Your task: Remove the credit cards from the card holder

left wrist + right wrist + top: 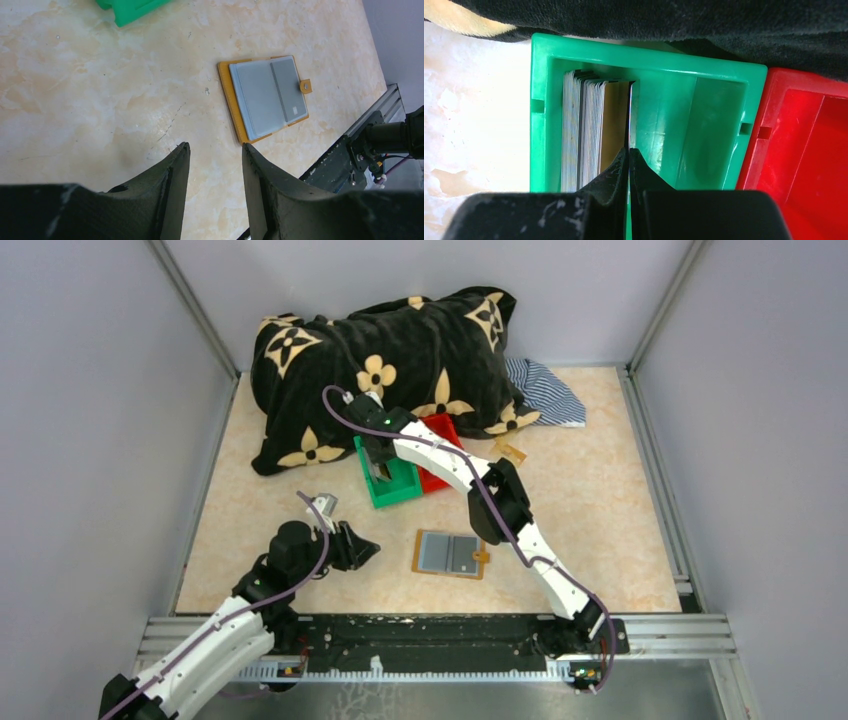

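1. Top view: open card holder lies lower centre; right gripper is inside the green bin.
2. Left wrist: left gripper has fingers apart and holds nothing.
3. Right wrist: fingers pinch a credit card edge-on beside stacked cards. Lower it straight before releasing.

Table bears card holder, green bin, red bin, cushion, cloth.
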